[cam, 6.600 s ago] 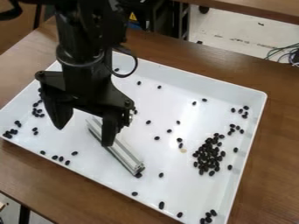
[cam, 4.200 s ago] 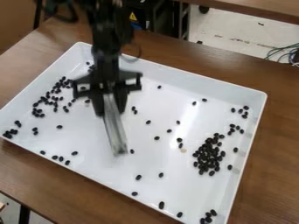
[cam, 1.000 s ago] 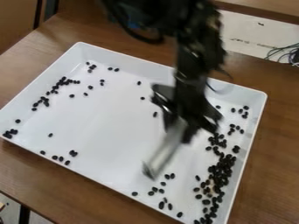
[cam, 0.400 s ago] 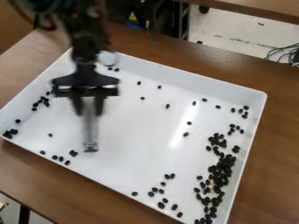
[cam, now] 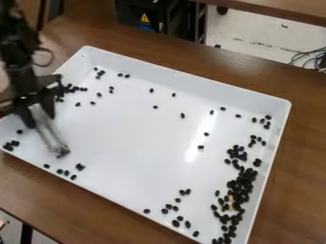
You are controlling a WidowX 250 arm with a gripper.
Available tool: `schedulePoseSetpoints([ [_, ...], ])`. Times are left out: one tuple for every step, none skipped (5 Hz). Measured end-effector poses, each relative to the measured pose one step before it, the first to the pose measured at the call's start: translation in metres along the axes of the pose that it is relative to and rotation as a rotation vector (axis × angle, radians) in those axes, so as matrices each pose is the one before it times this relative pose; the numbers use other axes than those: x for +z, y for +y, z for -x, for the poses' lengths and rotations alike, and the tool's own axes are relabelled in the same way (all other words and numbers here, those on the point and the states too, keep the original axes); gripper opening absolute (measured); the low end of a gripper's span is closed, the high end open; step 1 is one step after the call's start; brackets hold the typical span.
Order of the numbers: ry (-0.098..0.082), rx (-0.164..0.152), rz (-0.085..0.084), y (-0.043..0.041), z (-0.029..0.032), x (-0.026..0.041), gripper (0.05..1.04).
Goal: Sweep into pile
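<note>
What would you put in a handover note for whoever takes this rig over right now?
End effector: gripping a silver bar, at the tray's left side as viewed, the bar slanting down into the white tray.
Beans: the densest heap lies along the tray's right side. Strays are at the upper left, left corner, lower left, middle and lower middle.
Done: a sizeable heap on the right.
Left: bring the strays in and tighten the heap, which is strung out.
</note>
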State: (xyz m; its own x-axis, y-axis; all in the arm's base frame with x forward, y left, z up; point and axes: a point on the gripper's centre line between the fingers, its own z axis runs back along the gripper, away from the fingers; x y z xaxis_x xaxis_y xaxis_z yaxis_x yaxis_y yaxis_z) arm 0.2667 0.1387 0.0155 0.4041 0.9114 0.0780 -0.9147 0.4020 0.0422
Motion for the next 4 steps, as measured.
schedulePoseSetpoints([
  [0.0031,0.2580,-0.0432,0.01683,0.01206,-0.01360,0.359],
  [0.0175,0.2305,-0.0096,0.00217,0.00382,-0.00170,0.359],
  [0.0120,-0.0512,-0.0489,-0.01014,-0.00321,-0.00897,0.359],
  [-0.0118,-0.1461,-0.0275,-0.03045,-0.00415,0.00293,0.359],
])
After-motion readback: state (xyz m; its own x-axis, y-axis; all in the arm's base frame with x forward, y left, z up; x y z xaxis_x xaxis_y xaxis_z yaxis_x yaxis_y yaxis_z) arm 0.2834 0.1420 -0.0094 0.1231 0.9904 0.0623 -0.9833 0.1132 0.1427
